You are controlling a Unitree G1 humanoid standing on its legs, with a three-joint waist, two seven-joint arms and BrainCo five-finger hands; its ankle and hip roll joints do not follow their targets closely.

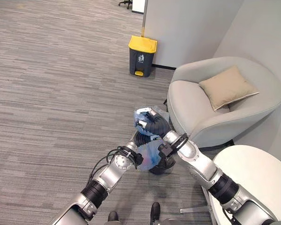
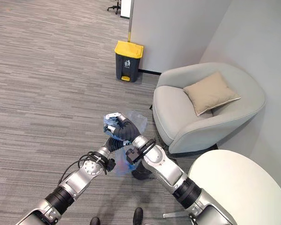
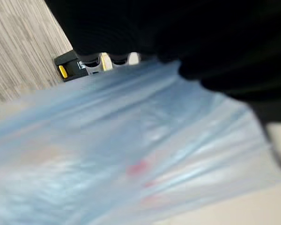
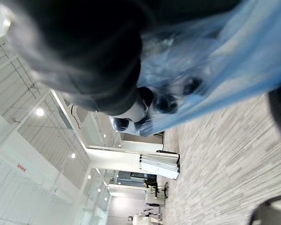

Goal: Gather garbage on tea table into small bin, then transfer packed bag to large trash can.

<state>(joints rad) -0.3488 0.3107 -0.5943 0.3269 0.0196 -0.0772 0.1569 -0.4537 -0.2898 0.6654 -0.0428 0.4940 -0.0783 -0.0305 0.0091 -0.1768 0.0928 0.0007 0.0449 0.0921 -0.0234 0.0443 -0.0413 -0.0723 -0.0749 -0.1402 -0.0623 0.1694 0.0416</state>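
Note:
A thin blue plastic bag (image 1: 150, 153) hangs between my two hands, just above the small dark bin (image 1: 162, 168) on the carpet. My right hand (image 1: 146, 119) is raised, shut on the bag's bunched top; in the right wrist view its dark fingertips (image 4: 167, 102) show through the film of the bag (image 4: 225, 61). My left hand (image 1: 141, 139) sits right below the right one, against the bag (image 3: 131, 154), under its dark cover (image 3: 201, 37). The large dark trash can (image 1: 141, 57) with a yellow lid stands by the far wall.
A grey armchair (image 1: 210, 112) with a tan cushion (image 1: 227, 86) stands close on the right of the bin. The white round tea table (image 1: 253, 180) is at the lower right. Open carpet stretches between me and the trash can.

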